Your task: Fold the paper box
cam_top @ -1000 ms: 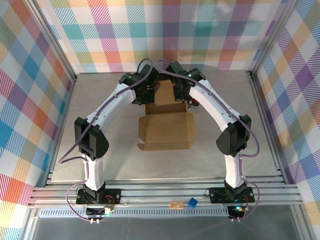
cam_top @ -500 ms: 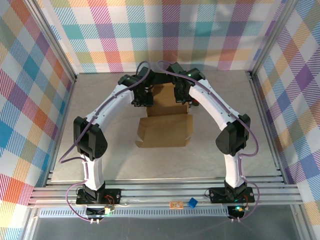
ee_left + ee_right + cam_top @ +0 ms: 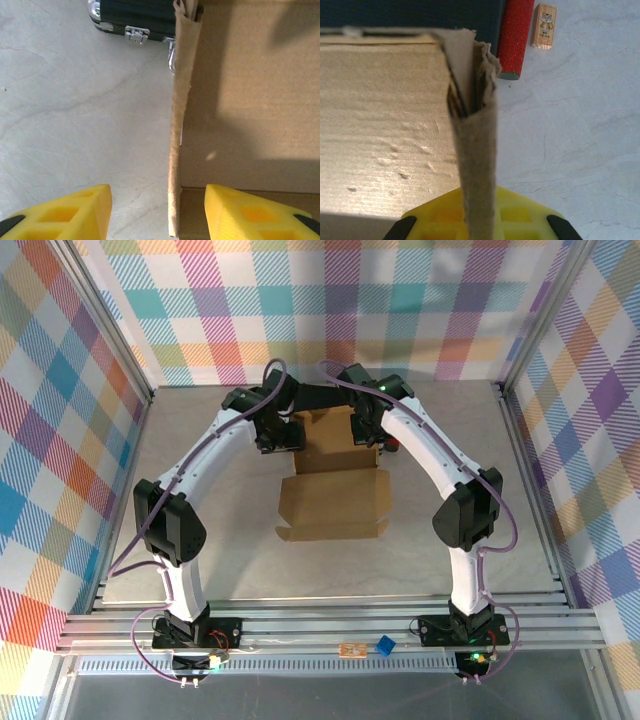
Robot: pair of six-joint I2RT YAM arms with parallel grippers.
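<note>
Lying mid-frame in the top view, the paper box [image 3: 332, 502] rests on the grey worktop [image 3: 230, 550], its far part raised between the two arms. The left pincer [image 3: 157, 207] gapes wide, one finger on either side of an upright cardboard wall. The right pincer [image 3: 480, 212] is clamped on the opposite wall's folded edge.

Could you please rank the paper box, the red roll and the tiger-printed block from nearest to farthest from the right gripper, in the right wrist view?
1. paper box: its upright wall is pinched in the right gripper.
2. red roll: ahead, just right of the wall.
3. tiger-printed block: farthest, right of the roll.
</note>
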